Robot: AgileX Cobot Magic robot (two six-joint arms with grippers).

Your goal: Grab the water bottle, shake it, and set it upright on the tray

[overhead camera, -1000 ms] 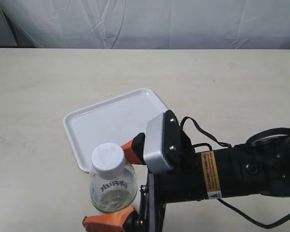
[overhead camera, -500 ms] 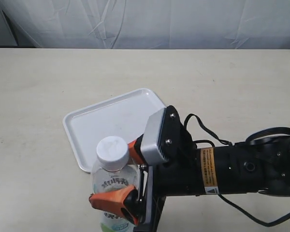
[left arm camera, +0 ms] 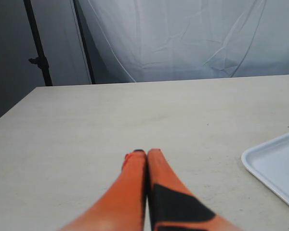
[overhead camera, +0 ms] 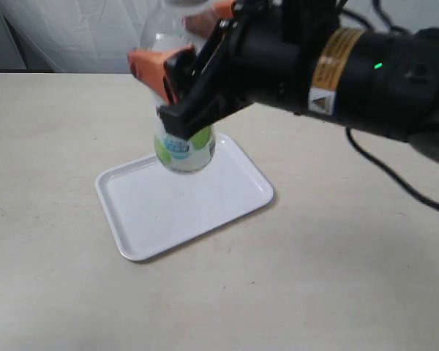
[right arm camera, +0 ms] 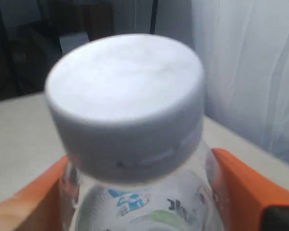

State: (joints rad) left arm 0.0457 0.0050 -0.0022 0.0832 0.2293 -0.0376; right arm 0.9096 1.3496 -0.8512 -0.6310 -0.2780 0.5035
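While the table [overhead camera: 351, 278] bears the tray [overhead camera: 168, 212] flat, the right gripper [overhead camera: 186, 36] holds the bottle [overhead camera: 184, 146] upright in the air, seen over the tray's far edge, jaws clamped on its body below the cap [right arm camera: 125, 96]. The left gripper [left arm camera: 146, 156] has its jaws pressed together, empty.

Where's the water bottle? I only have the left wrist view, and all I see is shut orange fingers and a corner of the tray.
Observer: The water bottle is clamped in the right gripper, white cap on.
Operator: Is it standing on the tray?
Observer: Not yet. In the exterior view it looks raised in the air over the tray, not touching it.
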